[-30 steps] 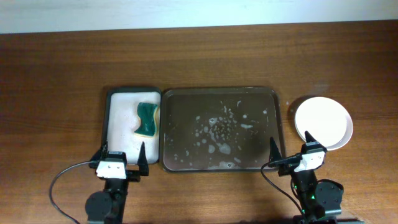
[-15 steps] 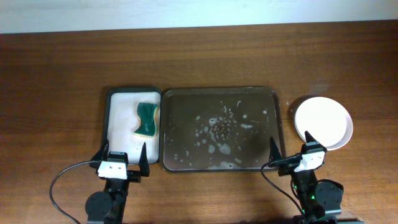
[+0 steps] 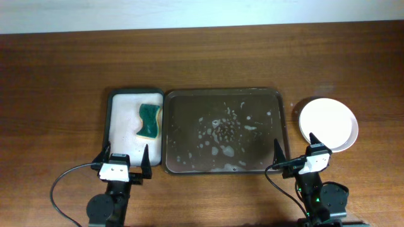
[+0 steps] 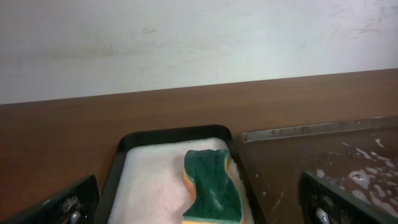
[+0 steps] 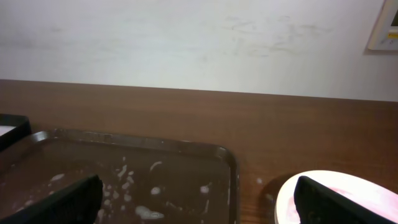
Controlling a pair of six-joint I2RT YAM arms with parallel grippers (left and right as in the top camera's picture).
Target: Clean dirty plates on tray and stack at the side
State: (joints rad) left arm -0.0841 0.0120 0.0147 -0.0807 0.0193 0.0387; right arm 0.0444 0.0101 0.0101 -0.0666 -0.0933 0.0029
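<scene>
Stack of plates (image 3: 328, 123) on the surface (image 3: 63, 75) just right of the tray (image 3: 221, 91); none on its sudsy floor. Off the tray's near edge, left claw (image 3: 124, 155) and right claw (image 3: 295, 149), both wide, empty. Task apparently done: park both clear of the stack.

Nothing readable is showing up in any of the views: no labels, brands or numbers coming through anywhere. The only candidate is a pale panel (image 5: 387, 25) hanging on the wall, poking into the top right corner of the right wrist view. It's getting cut off by the edge and is too blurry, so I can't tell if there's any print on it.
</scene>
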